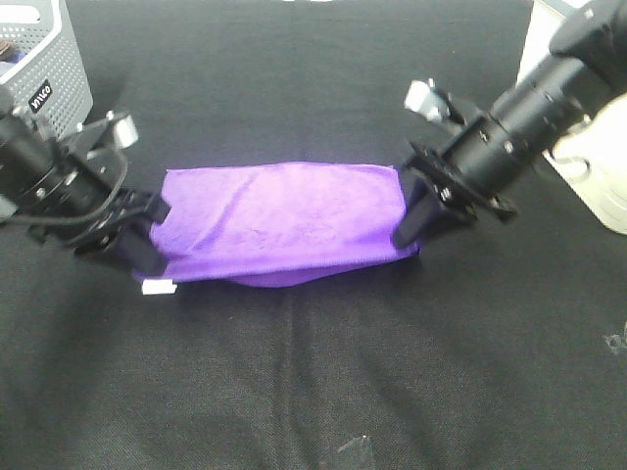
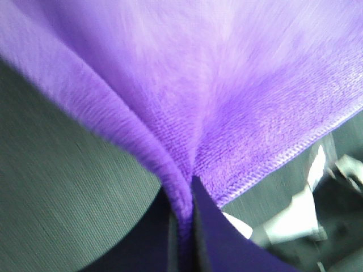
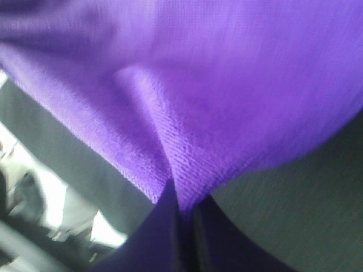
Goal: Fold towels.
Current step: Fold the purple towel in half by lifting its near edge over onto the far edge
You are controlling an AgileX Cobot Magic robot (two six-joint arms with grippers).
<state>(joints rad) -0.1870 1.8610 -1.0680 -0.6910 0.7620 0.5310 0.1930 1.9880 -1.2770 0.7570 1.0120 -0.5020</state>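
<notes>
The purple towel point(image 1: 279, 223) lies folded over itself in the middle of the black table, stretched between both grippers. Its white tag point(image 1: 158, 288) shows at the near left corner. My left gripper point(image 1: 147, 240) is shut on the towel's left edge; the left wrist view shows the cloth point(image 2: 227, 85) pinched between the dark fingers point(image 2: 212, 232). My right gripper point(image 1: 409, 225) is shut on the towel's right edge; the right wrist view shows the cloth point(image 3: 198, 85) pinched between its fingers point(image 3: 153, 232). A lower layer bulges out under the near edge.
A grey perforated basket point(image 1: 44, 69) stands at the far left corner. A white object point(image 1: 598, 166) stands at the right edge behind the right arm. The table point(image 1: 313, 392) is covered in black cloth.
</notes>
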